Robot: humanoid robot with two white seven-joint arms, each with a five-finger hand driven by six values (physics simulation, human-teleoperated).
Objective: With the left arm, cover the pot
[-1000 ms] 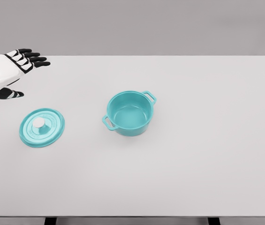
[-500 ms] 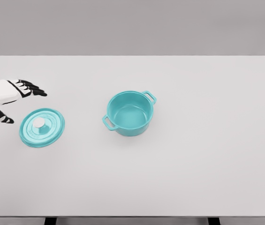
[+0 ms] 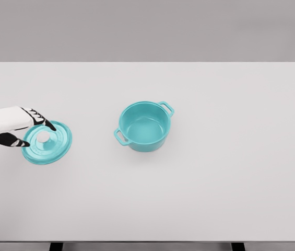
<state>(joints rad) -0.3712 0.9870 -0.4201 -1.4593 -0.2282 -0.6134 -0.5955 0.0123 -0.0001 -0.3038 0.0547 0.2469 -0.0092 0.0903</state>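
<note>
White table (image 3: 215,183); grey wall behind; lid (image 3: 50,148), pot (image 3: 144,127) apart.

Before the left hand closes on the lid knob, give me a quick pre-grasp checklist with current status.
1. Left hand at the lid: ok, over its left edge.
2. Fingers open for the grasp: ok, thumb and fingers spread.
3. Knob between the fingers: ok, it lies between the thumb and fingertips.
4. Lid flat on the table, knob up: ok.
5. Pot upright, open, empty: ok.
6. Path from lid to pot clear: ok.
</note>
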